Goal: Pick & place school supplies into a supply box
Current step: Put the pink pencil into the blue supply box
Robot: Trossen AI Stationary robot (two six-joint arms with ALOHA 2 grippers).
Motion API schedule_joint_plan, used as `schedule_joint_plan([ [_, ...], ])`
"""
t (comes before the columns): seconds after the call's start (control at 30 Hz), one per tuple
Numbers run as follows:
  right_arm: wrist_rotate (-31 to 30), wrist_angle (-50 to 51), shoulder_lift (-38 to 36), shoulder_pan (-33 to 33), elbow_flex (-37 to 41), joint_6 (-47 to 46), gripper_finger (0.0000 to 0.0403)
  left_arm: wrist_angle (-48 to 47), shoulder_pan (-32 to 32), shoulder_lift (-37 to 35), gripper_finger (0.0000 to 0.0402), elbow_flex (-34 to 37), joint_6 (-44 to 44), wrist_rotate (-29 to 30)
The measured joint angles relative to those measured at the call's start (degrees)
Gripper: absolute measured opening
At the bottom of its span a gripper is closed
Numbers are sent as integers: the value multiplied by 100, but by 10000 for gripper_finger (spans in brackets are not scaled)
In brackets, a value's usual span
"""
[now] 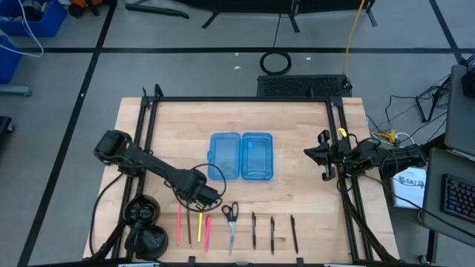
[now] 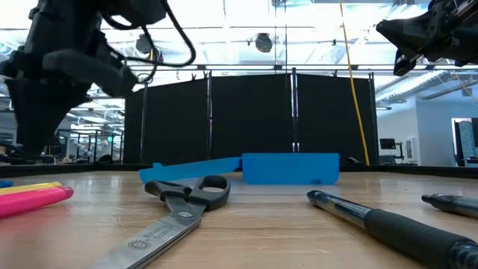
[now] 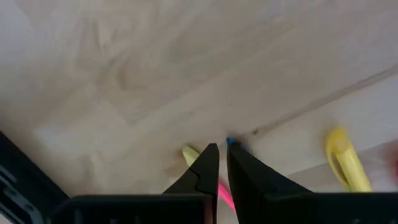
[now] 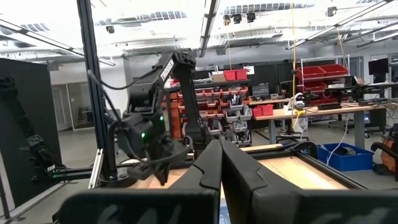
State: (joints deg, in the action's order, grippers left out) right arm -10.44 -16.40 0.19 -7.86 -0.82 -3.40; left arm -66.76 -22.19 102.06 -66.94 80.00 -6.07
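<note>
Your left gripper [image 1: 202, 199] sits low over the near-left part of the desk [image 1: 297, 200], just above the tops of the pink pen [image 1: 179, 225], the yellow pencil [image 1: 199, 225] and a second pink pen [image 1: 208, 231]. In the left wrist view its fingers [image 3: 205, 171] are nearly closed, only a thin slit between them, and they hold nothing; a yellow tip [image 3: 189, 154] and a small blue tip [image 3: 231, 142] lie on the wood right at the fingertips, with pink showing just beneath them. The scissors [image 1: 230, 222] lie just to the right of that group, handles toward the box, and three dark pens [image 1: 272, 233] lie in a row farther right. The blue pencil case [image 1: 241, 156] lies open in the middle of the desk, both halves flat side by side, apart from the pens and behind your left gripper. Your right gripper [image 1: 323, 158] waits raised at the right edge of the desk, well clear of everything; its fingers [image 4: 211, 171] are pressed almost together and carry nothing.
</note>
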Motion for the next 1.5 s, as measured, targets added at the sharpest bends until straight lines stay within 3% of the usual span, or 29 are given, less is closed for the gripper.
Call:
schedule_joint_plan([
  [0.2, 0, 45, 0, 0, -2, 0, 0, -7, -295, -7, 35, 0, 623, -1],
  [0.53, 0, 324, 6, 1, -2, 0, 0, -560, -910, -353, 46, 0, 2271, 487],
  [0.9, 0, 296, 24, 0, -1, 0, 0, -607, -915, -308, 195, 2, 2344, 541],
  [1.03, 0, 295, 24, 2, 0, 2, 0, -615, -978, -308, 227, 2, 2384, 603],
  [1.3, 0, 295, 24, 0, -1, -61, 0, -185, -1031, -308, 233, 235, 2510, 850],
  [1.5, 0, 295, 24, 2, -2, -94, 0, -69, -1030, -305, 213, 643, 2532, 567],
])
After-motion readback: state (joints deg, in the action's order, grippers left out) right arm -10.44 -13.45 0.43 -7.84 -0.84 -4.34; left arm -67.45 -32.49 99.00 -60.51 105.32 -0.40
